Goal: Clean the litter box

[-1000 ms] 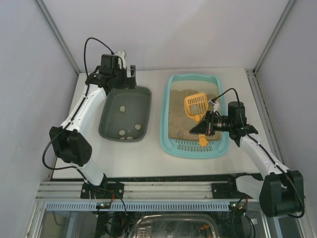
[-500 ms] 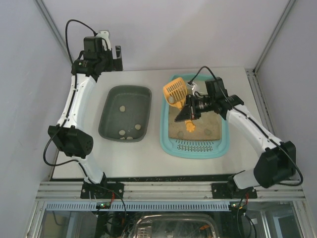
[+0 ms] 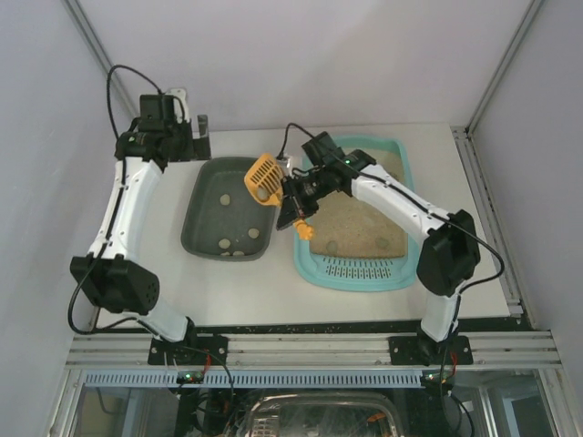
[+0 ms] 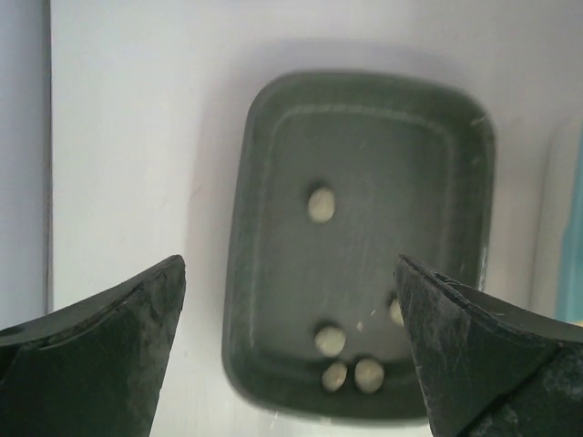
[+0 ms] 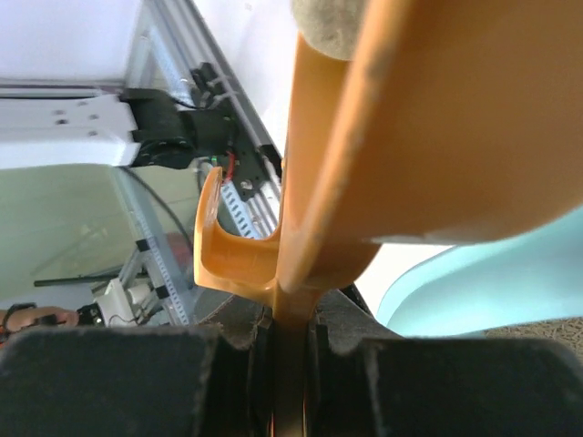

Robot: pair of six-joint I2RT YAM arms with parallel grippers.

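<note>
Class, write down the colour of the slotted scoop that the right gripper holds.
Orange-yellow; the scoop shows best in the top external view.

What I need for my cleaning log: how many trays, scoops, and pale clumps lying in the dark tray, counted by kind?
light-turquoise rectangular plastic litter box: 1
dark grey-green plastic tray: 1
yellow-orange slotted plastic scoop: 1
pale round clumps in the dark tray: 5
Total: 8

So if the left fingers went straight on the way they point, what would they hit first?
Probably the grey tray: its end with the pellets shows between the open left fingers, though depth is unclear.
</note>
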